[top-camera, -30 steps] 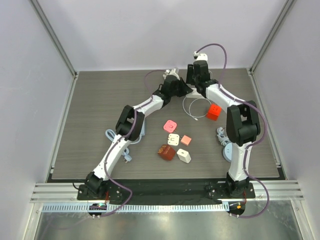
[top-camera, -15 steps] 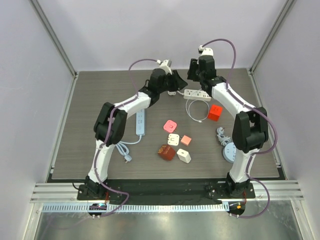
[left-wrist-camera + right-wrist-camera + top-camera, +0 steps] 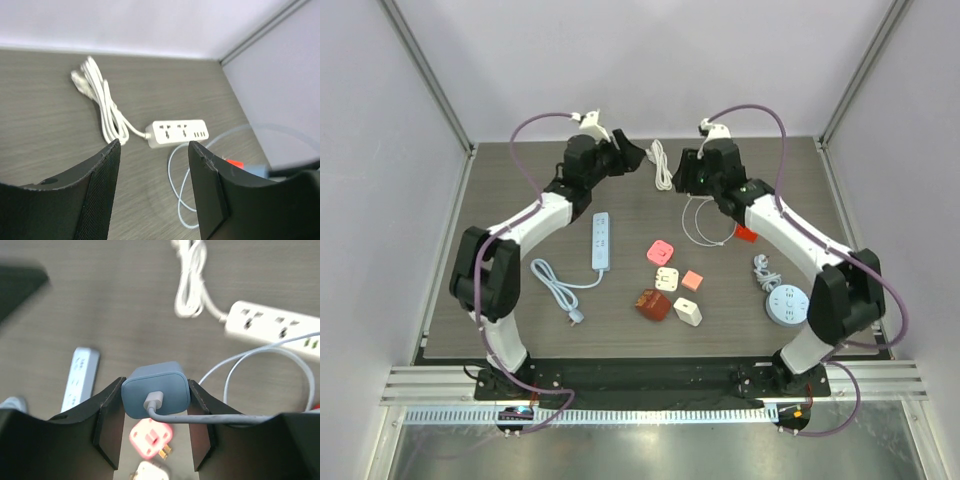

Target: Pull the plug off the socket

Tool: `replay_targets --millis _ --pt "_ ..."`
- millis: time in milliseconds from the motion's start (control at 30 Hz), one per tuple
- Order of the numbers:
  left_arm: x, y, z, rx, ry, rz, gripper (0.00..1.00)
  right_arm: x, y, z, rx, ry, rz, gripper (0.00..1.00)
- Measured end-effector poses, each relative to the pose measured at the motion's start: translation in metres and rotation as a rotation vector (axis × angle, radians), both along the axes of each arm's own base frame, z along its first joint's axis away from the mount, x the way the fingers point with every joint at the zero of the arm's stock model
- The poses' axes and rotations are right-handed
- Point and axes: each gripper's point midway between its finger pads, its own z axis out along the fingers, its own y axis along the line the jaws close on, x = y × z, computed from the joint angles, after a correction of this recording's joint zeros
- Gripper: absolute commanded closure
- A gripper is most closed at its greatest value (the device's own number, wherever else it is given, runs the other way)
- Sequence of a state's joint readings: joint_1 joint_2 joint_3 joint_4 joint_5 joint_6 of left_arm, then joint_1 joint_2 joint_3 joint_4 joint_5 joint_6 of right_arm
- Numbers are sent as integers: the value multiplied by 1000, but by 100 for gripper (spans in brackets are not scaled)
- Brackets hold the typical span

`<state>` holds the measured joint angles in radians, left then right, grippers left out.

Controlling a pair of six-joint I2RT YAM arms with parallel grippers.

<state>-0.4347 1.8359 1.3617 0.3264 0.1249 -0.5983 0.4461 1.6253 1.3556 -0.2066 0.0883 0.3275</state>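
My right gripper point(image 3: 156, 385) is shut on a light blue charger plug point(image 3: 155, 389) with a white USB cable point(image 3: 260, 362) in its back. It holds the plug above the table, apart from the white power strip point(image 3: 272, 326). In the top view the right gripper point(image 3: 687, 176) hangs over the back middle and the arm hides the strip. My left gripper point(image 3: 155, 146) is open and empty. It faces the strip point(image 3: 179, 132) and its coiled cord point(image 3: 97, 97) from a distance, and stands at the back left in the top view point(image 3: 632, 155).
A second power strip point(image 3: 601, 240) with its cord point(image 3: 555, 285) lies left of centre. A pink plug point(image 3: 661, 250), a white adapter point(image 3: 667, 278), an orange block point(image 3: 692, 280), a dark red adapter point(image 3: 653, 304) and a white cube point(image 3: 688, 312) sit mid-table. A round socket point(image 3: 788, 303) lies right.
Both grippers were at the white strip. The left gripper has let go and swung away to the left. The right gripper has moved left with the blue plug, now off the strip.
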Motion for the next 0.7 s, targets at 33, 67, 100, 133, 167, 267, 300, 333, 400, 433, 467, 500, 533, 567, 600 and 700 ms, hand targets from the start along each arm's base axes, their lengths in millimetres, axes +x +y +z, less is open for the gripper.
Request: replay_targets --millis 33,67,100,133,167,267,300,333,400,433,467,500,533,567,600,700 --pt "-2 7 11 -3 -20 9 42 -13 2 -3 7 13 12 99" --pt "-5 12 21 -9 -38 15 42 -26 5 -6 16 24 30 99" --pt "-8 16 31 -15 -56 20 42 -41 7 -12 22 47 51 99" --pt "-11 20 43 -23 -81 23 42 -52 7 -17 24 70 64 99" --pt "-13 22 52 -30 -101 21 41 -61 4 -24 19 101 70 99" --pt "-20 21 66 -30 -137 3 41 -80 -3 -45 -20 205 84 99" --pt "-21 20 66 -26 -140 -6 41 -87 -7 -53 -38 243 85 99" --pt "-22 19 65 -19 -139 -15 41 -95 -11 -62 -62 286 89 99" --pt "-24 18 60 -1 -129 -29 41 -108 -19 -74 -104 351 98 99" --pt "-25 17 58 6 -125 -41 41 -114 -22 -80 -126 380 103 99" --pt "-26 16 57 10 -124 -48 41 -120 -26 -85 -146 408 108 99" --pt "-27 15 56 16 -125 -57 41 -125 -29 -90 -166 432 112 99" --pt "-28 14 55 20 -126 -68 41 -129 -32 -94 -184 452 114 99" --pt "-29 13 55 23 -125 -75 41 -131 -34 -99 -201 470 117 99" --pt "-30 13 54 24 -124 -83 41 -133 -35 -105 -217 490 121 99" --pt "-32 11 53 28 -121 -100 41 -135 -37 -126 -272 555 133 94"
